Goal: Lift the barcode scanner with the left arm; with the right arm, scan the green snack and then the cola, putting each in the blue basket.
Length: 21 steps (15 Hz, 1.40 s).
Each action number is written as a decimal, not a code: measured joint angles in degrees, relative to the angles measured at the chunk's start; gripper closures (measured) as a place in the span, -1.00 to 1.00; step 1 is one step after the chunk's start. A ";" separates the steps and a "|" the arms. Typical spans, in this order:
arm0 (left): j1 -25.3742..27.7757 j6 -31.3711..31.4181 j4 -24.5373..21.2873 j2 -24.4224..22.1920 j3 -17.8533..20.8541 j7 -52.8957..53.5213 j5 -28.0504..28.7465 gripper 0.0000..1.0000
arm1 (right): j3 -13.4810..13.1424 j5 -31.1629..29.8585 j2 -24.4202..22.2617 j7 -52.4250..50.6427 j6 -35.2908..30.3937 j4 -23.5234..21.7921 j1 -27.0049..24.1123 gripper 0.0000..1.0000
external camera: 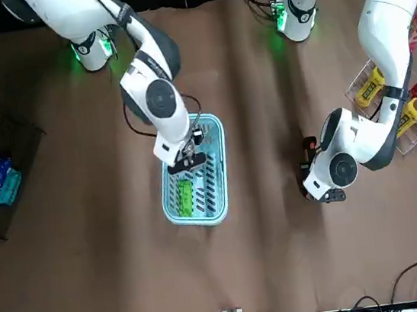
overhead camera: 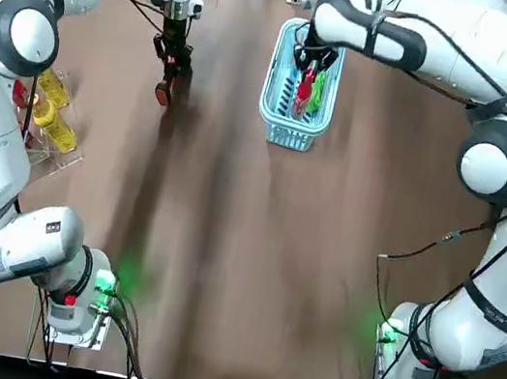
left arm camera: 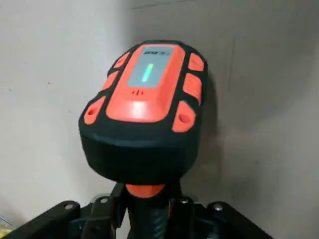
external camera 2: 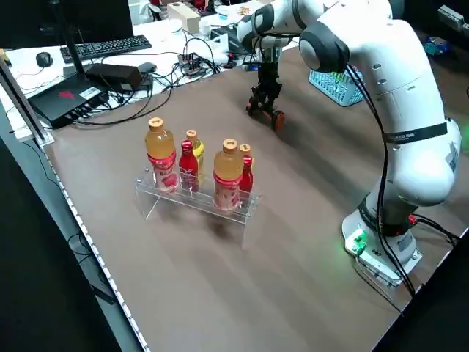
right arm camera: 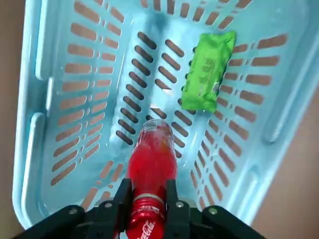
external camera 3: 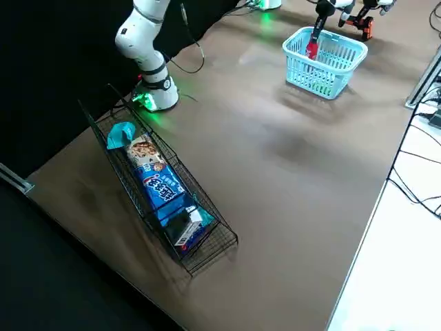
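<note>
Your right gripper (right arm camera: 147, 198) pinches the cola (right arm camera: 152, 159) inside the blue basket (right arm camera: 35, 142); released high, it may topple. Left gripper (left arm camera: 147, 211) clamps the barcode scanner (left arm camera: 144, 99).

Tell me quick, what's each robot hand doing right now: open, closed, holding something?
Left gripper: shut on the barcode scanner.
Right gripper: shut on the cola bottle, inside the blue basket.

**Both arms out, both grippers full**

Left arm (overhead camera: 24, 33) reaches far forward, left gripper (overhead camera: 170, 65) pointing down, clamped on the barcode scanner (overhead camera: 163, 92). Right arm (overhead camera: 492, 161) bends across, right gripper (overhead camera: 309, 70) also down, pinching the cola bottle (overhead camera: 304, 92) by its neck.
</note>
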 joint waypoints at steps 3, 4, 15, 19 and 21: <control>0.00 0.00 -0.01 0.20 0.48 0.00 0.01 0.15 | -0.11 -1.17 1.52 1.55 1.04 -0.03 1.56 0.36; -0.22 -0.01 -0.01 0.20 0.47 -0.04 0.01 -0.18 | -1.13 -1.29 2.44 1.66 1.81 -0.03 2.61 0.36; -0.51 -0.15 4.62 -3.12 -0.38 1.26 0.22 -0.99 | -3.83 -1.44 4.18 1.89 4.94 0.21 5.29 0.36; 0.06 -0.26 5.53 -6.64 -0.31 4.70 0.63 -0.99 | -4.08 -1.43 4.53 1.97 5.31 0.18 5.26 -0.07; -0.59 -0.26 6.67 -8.66 0.99 6.92 0.81 -1.00 | -4.24 -1.42 4.53 1.98 5.31 0.34 5.14 -0.23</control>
